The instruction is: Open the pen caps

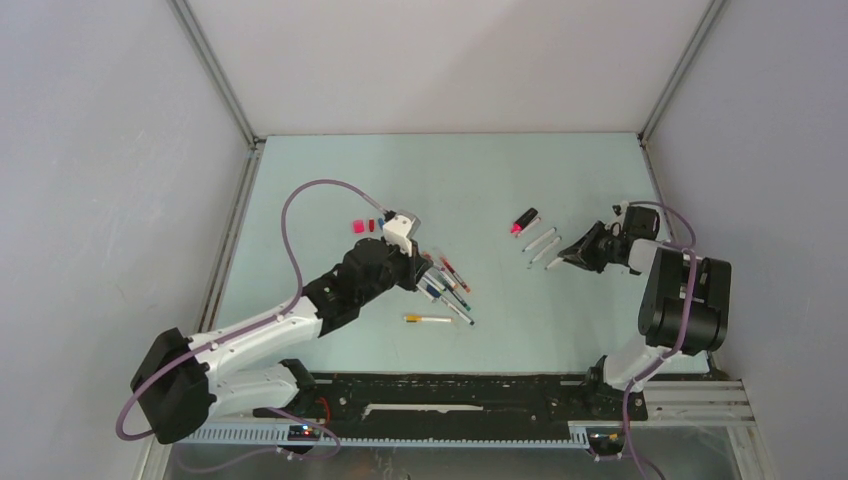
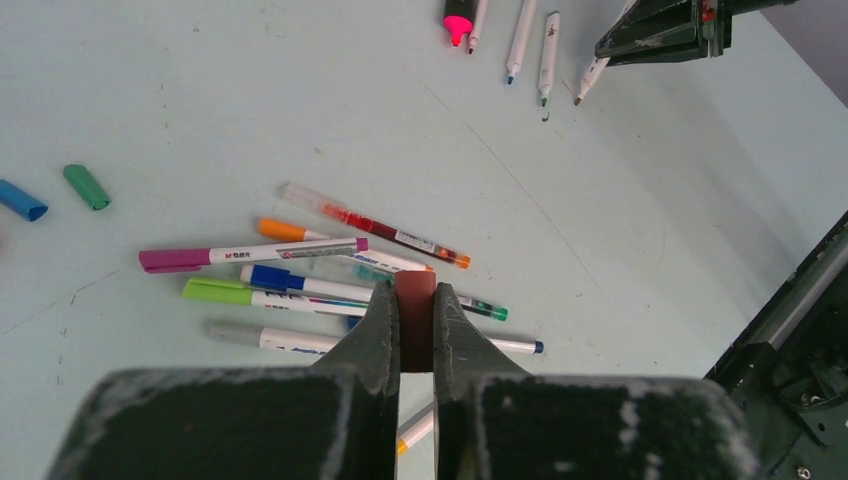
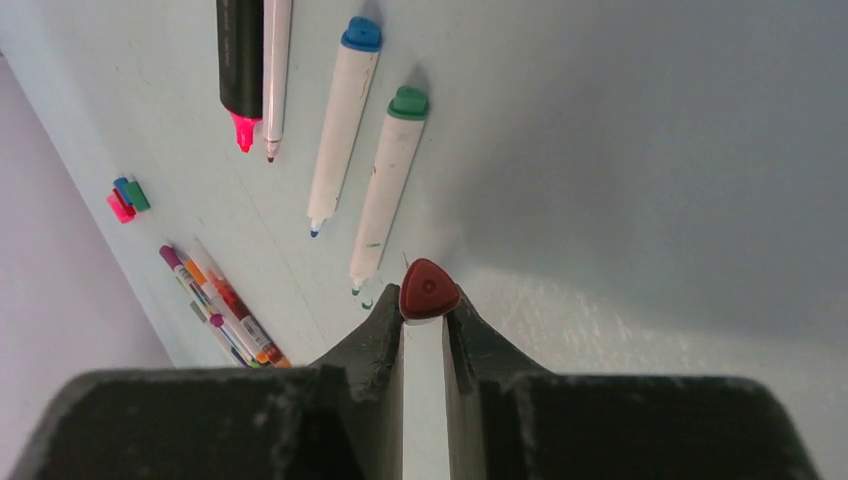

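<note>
Pens lie in two groups on the pale green table (image 1: 330, 170). Your left arm reaches forward from its base to the middle of the table, wrist bent down. The left gripper (image 2: 412, 295) hangs over the nearer group, a pile of capped pens (image 2: 300, 283). Its fingers (image 2: 380, 330) are pressed onto a dark red cap (image 2: 416, 325), which is clamped between them.

Your right arm is folded, elbow high, with its forearm pointing left across the table. The right gripper (image 3: 423, 312) pinches a red-ended pen (image 3: 430, 288) by its white barrel. The pen's bare tip sticks out past the fingertips and is low over the table. You cannot tell whether it touches.

Just beside that gripper lie the uncapped pens. Nearest is a green-ended pen (image 3: 390, 185), then a blue-ended pen (image 3: 345, 120), a thin pen (image 3: 273, 70) and the black highlighter (image 3: 240, 60) with its pink tip bare.

Loose caps (image 1: 365, 226) sit to the left of your left gripper, apart from the pile. Among them are a blue cap (image 2: 20, 200) and a green cap (image 2: 87, 187).
</note>
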Controlling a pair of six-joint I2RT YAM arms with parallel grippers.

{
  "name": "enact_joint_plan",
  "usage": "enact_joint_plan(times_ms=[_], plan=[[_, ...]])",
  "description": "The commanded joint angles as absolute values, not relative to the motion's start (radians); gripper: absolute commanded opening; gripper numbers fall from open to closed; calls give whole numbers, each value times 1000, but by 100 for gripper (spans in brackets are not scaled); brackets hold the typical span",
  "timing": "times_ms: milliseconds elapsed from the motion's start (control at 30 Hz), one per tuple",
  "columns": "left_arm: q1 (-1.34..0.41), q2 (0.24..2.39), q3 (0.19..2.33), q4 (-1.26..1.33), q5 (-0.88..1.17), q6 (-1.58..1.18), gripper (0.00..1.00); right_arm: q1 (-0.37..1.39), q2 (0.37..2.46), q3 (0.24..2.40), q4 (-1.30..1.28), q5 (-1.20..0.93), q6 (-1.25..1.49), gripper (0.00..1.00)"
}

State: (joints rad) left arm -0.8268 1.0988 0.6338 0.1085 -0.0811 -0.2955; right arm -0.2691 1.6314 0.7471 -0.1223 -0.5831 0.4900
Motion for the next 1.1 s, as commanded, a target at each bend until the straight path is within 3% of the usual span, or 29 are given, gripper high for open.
enact_joint_plan(times_ms=[0,100,267,667,1067], plan=[[-817,1082,620,135,-110,-281,0,-284,1687,800,-123,-587,480,20],[-811,1087,626,136,-116,-281,0,-284,1711,825,-134,-615,483,35],[-799,1129,663,123,-124,-283,0,-290,1709,831,-137,-626,482,42],[-725,1479,994,-173,-292,-306,0,-296,1684,890,-199,-724,409,43],[-607,1867,1355,-363,-282,-302,0,-298,1676,966,-295,-1054,201,44]])
